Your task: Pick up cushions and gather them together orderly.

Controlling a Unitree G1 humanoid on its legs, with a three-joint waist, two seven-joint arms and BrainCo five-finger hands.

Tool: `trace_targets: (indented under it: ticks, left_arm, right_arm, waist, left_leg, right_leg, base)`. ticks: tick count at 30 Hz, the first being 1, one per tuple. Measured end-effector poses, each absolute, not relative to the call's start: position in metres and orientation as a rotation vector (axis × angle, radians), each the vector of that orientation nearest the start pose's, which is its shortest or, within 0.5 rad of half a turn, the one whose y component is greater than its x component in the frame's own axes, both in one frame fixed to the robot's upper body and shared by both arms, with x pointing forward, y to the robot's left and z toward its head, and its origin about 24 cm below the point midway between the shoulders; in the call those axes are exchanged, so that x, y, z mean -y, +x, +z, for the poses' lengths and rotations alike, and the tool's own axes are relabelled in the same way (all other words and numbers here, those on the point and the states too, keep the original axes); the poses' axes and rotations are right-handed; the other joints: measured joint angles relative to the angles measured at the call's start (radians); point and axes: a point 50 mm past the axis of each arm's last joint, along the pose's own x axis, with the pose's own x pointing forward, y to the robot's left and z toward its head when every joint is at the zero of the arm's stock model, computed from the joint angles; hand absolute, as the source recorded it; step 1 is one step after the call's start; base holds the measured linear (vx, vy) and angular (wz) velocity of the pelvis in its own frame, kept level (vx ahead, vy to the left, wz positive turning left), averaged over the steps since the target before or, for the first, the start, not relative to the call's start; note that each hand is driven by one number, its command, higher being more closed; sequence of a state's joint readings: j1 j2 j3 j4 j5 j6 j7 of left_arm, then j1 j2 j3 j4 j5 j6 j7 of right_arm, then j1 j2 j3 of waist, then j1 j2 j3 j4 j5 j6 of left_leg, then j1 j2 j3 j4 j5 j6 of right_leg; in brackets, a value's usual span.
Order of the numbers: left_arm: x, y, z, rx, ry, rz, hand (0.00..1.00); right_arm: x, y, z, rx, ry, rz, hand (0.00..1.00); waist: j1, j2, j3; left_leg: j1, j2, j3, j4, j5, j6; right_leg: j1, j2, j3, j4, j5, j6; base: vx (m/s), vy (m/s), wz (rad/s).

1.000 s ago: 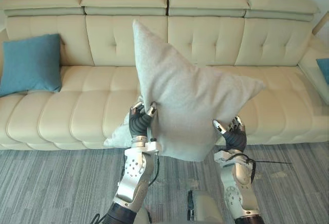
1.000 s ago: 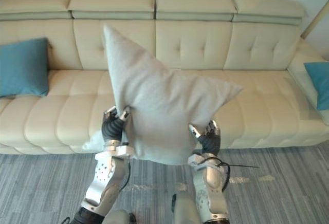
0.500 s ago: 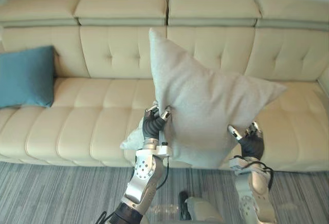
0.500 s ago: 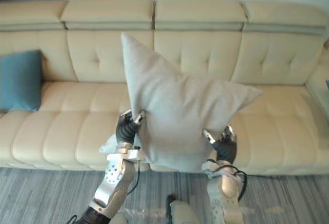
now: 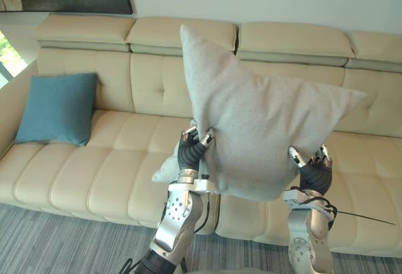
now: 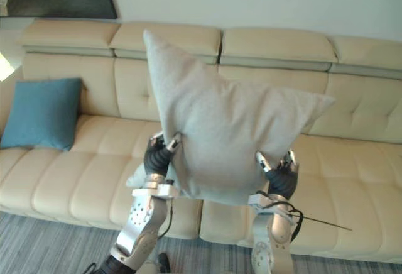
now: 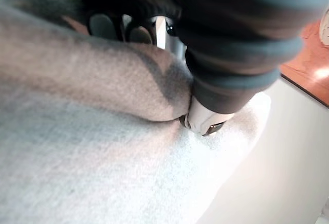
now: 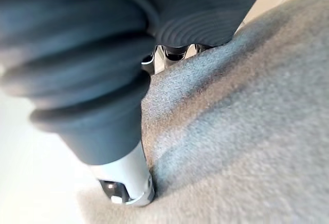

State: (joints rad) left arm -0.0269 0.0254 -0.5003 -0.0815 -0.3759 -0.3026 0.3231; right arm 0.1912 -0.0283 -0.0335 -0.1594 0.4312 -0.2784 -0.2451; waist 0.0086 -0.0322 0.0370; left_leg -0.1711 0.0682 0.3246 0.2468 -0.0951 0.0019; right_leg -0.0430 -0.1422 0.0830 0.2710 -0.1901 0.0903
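Now, carry step: grey cushion (image 5: 257,129) held aloft before sofa (image 5: 119,167), left robot hand (image 5: 190,151) and right robot hand (image 5: 312,172) each pinching a side edge. Next, likely: swing left, set it upright beside blue cushion (image 5: 58,107).

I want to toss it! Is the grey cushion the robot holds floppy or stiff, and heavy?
Probably soft but springy: the grey cushion dents where the left hand and right hand pinch it, yet its corners stand out pointed. Likely light, since two hands pinching its side edges hold it up.
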Motion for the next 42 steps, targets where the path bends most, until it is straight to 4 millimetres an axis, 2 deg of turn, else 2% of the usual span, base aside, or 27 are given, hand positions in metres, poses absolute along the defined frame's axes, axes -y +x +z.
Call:
trace_targets:
  ticks: [1, 2, 5, 6, 9, 10, 11, 13, 15, 17, 22, 24, 27, 28, 29, 30, 32, 33, 35, 36, 39, 42]
  left_arm:
    - [-0.057, 0.232, 0.083, 0.217, -0.47, -0.149, 1.0]
    - [-0.057, 0.232, 0.082, 0.213, -0.466, -0.15, 1.0]
    - [-0.059, 0.233, 0.075, 0.188, -0.44, -0.146, 1.0]
    - [-0.061, 0.233, 0.073, 0.183, -0.426, -0.146, 1.0]
    - [-0.062, 0.235, 0.076, 0.2, -0.425, -0.142, 1.0]
    - [-0.064, 0.235, 0.076, 0.207, -0.418, -0.144, 1.0]
    - [-0.064, 0.238, 0.078, 0.217, -0.412, -0.148, 1.0]
    - [-0.062, 0.238, 0.078, 0.209, -0.417, -0.149, 1.0]
    - [-0.062, 0.239, 0.079, 0.217, -0.416, -0.152, 1.0]
    - [-0.063, 0.242, 0.083, 0.236, -0.408, -0.154, 1.0]
    - [-0.062, 0.258, 0.095, 0.287, -0.359, -0.167, 1.0]
    - [-0.063, 0.275, 0.115, 0.357, -0.341, -0.146, 1.0]
    - [-0.064, 0.296, 0.145, 0.461, -0.305, -0.1, 1.0]
    - [-0.065, 0.3, 0.15, 0.477, -0.296, -0.088, 1.0]
    - [-0.067, 0.308, 0.162, 0.511, -0.283, -0.065, 1.0]
    - [-0.068, 0.311, 0.165, 0.52, -0.278, -0.057, 1.0]
    - [-0.069, 0.328, 0.191, 0.587, -0.243, -0.011, 1.0]
    - [-0.069, 0.33, 0.195, 0.596, -0.236, -0.007, 1.0]
    - [-0.069, 0.349, 0.229, 0.671, -0.166, 0.019, 1.0]
    - [-0.069, 0.351, 0.235, 0.682, -0.158, 0.025, 1.0]
    - [-0.067, 0.364, 0.292, 0.798, -0.075, 0.054, 1.0]
    - [-0.061, 0.369, 0.316, 0.837, 0.0, 0.074, 1.0]
  right_arm:
    - [0.194, 0.209, 0.054, 0.212, 0.409, -0.381, 1.0]
    - [0.194, 0.211, 0.049, 0.19, 0.406, -0.382, 1.0]
    - [0.192, 0.221, 0.04, 0.148, 0.402, -0.379, 1.0]
    - [0.191, 0.225, 0.038, 0.136, 0.4, -0.375, 1.0]
    - [0.19, 0.233, 0.045, 0.162, 0.373, -0.351, 1.0]
    - [0.19, 0.236, 0.047, 0.173, 0.357, -0.343, 1.0]
    - [0.191, 0.239, 0.05, 0.186, 0.346, -0.336, 1.0]
    - [0.194, 0.244, 0.05, 0.176, 0.316, -0.327, 1.0]
    - [0.194, 0.246, 0.052, 0.18, 0.313, -0.323, 1.0]
    - [0.193, 0.25, 0.057, 0.201, 0.282, -0.314, 1.0]
    - [0.195, 0.272, 0.078, 0.271, 0.207, -0.308, 1.0]
    - [0.19, 0.29, 0.104, 0.358, 0.183, -0.305, 1.0]
    - [0.184, 0.307, 0.143, 0.479, 0.17, -0.313, 1.0]
    - [0.183, 0.31, 0.15, 0.499, 0.166, -0.317, 1.0]
    - [0.179, 0.316, 0.165, 0.542, 0.159, -0.321, 1.0]
    - [0.178, 0.318, 0.169, 0.555, 0.156, -0.321, 1.0]
    - [0.175, 0.332, 0.202, 0.638, 0.129, -0.335, 1.0]
    - [0.175, 0.334, 0.206, 0.646, 0.126, -0.336, 1.0]
    - [0.176, 0.348, 0.246, 0.728, 0.109, -0.362, 1.0]
    - [0.176, 0.35, 0.252, 0.74, 0.108, -0.366, 1.0]
    - [0.181, 0.354, 0.304, 0.853, 0.154, -0.413, 1.0]
    - [0.186, 0.361, 0.32, 0.849, 0.191, -0.464, 1.0]
  waist:
    - [-0.001, 0.0, 0.0]
    - [-0.002, -0.002, 0.001]
    - [-0.01, -0.008, 0.013]
    - [-0.015, -0.009, 0.024]
    - [-0.009, -0.009, 0.024]
    - [-0.01, -0.018, 0.019]
    - [-0.014, -0.033, 0.024]
    - [-0.009, -0.006, 0.018]
    - [-0.007, 0.015, 0.008]
    - [-0.01, 0.014, 0.009]
    - [-0.012, 0.016, 0.018]
    - [-0.009, 0.017, 0.069]
    - [-0.002, 0.018, 0.105]
    - [-0.002, 0.019, 0.111]
    - [0.0, 0.018, 0.127]
    - [0.0, 0.019, 0.13]
    - [0.001, 0.025, 0.141]
    - [0.0, 0.026, 0.142]
    - [0.0, 0.039, 0.181]
    - [0.0, 0.04, 0.182]
    - [-0.006, 0.067, 0.238]
    - [-0.011, 0.082, 0.266]
  left_leg:
    - [0.001, 0.0, 0.003, 0.0, -0.003, 0.001]
    - [0.006, 0.004, 0.015, 0.0, -0.008, 0.005]
    - [0.045, 0.006, 0.031, -0.004, -0.016, 0.014]
    - [0.07, 0.008, 0.038, -0.015, -0.023, 0.014]
    - [0.062, 0.007, 0.039, -0.012, -0.048, -0.002]
    - [0.047, -0.006, 0.025, -0.004, -0.048, -0.012]
    - [0.029, -0.018, 0.005, 0.026, -0.053, -0.022]
    - [0.012, 0.001, -0.023, 0.038, -0.048, -0.041]
    - [0.003, 0.023, -0.04, 0.019, -0.029, -0.044]
    - [0.014, 0.028, -0.054, -0.052, 0.01, -0.057]
    - [-0.009, 0.026, -0.073, -0.128, 0.06, -0.055]
    - [-0.053, 0.027, -0.077, -0.123, 0.074, -0.051]
    - [-0.156, 0.026, -0.076, -0.106, 0.096, -0.042]
    - [-0.173, 0.027, -0.076, -0.096, 0.096, -0.042]
    - [-0.201, 0.028, -0.076, -0.084, 0.096, -0.042]
    - [-0.208, 0.028, -0.076, -0.084, 0.097, -0.04]
    - [-0.268, 0.027, -0.075, -0.068, 0.106, -0.035]
    - [-0.273, 0.026, -0.075, -0.069, 0.109, -0.035]
    - [-0.3, 0.02, -0.077, -0.081, 0.129, -0.031]
    - [-0.306, 0.018, -0.076, -0.089, 0.135, -0.03]
    - [-0.335, 0.001, -0.084, -0.167, 0.2, -0.025]
    - [-0.337, -0.01, -0.093, -0.226, 0.241, -0.028]
  right_leg:
    - [-0.012, 0.001, 0.007, 0.02, 0.002, 0.003]
    - [-0.062, 0.009, 0.026, 0.11, 0.008, 0.013]
    - [-0.158, 0.02, 0.058, 0.315, 0.041, 0.061]
    - [-0.174, 0.02, 0.068, 0.353, 0.009, 0.039]
    - [-0.218, 0.022, 0.057, 0.264, -0.015, 0.029]
    - [-0.203, 0.019, 0.049, 0.149, 0.019, 0.0]
    - [-0.2, 0.006, 0.041, 0.105, 0.019, 0.012]
    - [-0.199, 0.022, 0.014, 0.087, 0.027, -0.003]
    - [-0.182, 0.044, -0.007, 0.032, 0.053, -0.018]
    - [-0.155, 0.064, -0.024, -0.051, 0.099, -0.029]
    - [-0.162, 0.068, -0.048, -0.128, 0.146, -0.037]
    - [-0.206, 0.067, -0.05, -0.119, 0.161, -0.037]
    - [-0.315, 0.063, -0.051, -0.082, 0.174, -0.037]
    - [-0.329, 0.063, -0.051, -0.078, 0.174, -0.037]
    - [-0.361, 0.062, -0.049, -0.063, 0.174, -0.037]
    - [-0.369, 0.062, -0.049, -0.06, 0.174, -0.037]
    - [-0.429, 0.059, -0.047, -0.044, 0.179, -0.034]
    - [-0.435, 0.059, -0.047, -0.044, 0.182, -0.034]
    - [-0.47, 0.056, -0.046, -0.04, 0.192, -0.032]
    - [-0.481, 0.054, -0.045, -0.039, 0.195, -0.032]
    - [-0.54, 0.049, -0.05, -0.038, 0.213, -0.029]
    - [-0.566, 0.048, -0.056, -0.032, 0.214, -0.03]
  base:
    - [0.07, 0.102, -0.23]
    - [0.05, 0.09, -0.28]
    - [0.03, 0.066, -0.18]
    - [-0.02, 0.007, -0.1]
    - [-0.02, -0.054, -0.01]
    - [0.03, -0.14, 0.37]
    - [0.05, -0.175, 0.42]
    - [0.09, -0.137, 0.21]
    - [0.11, -0.108, 0.08]
    - [0.1, -0.073, 0.1]
    - [0.07, -0.031, 0.13]
    - [-0.04, 0.006, 0.06]
    - [-0.11, 0.002, 0.05]
    - [-0.1, -0.005, 0.01]
    - [-0.07, -0.007, 0.0]
    - [-0.11, -0.01, -0.01]
    - [-0.1, -0.01, 0.01]
    - [-0.07, -0.01, -0.02]
    - [-0.09, -0.009, 0.0]
    - [-0.08, 0.0, 0.05]
    - [-0.06, -0.005, 0.11]
    - [0.0, -0.012, 0.12]
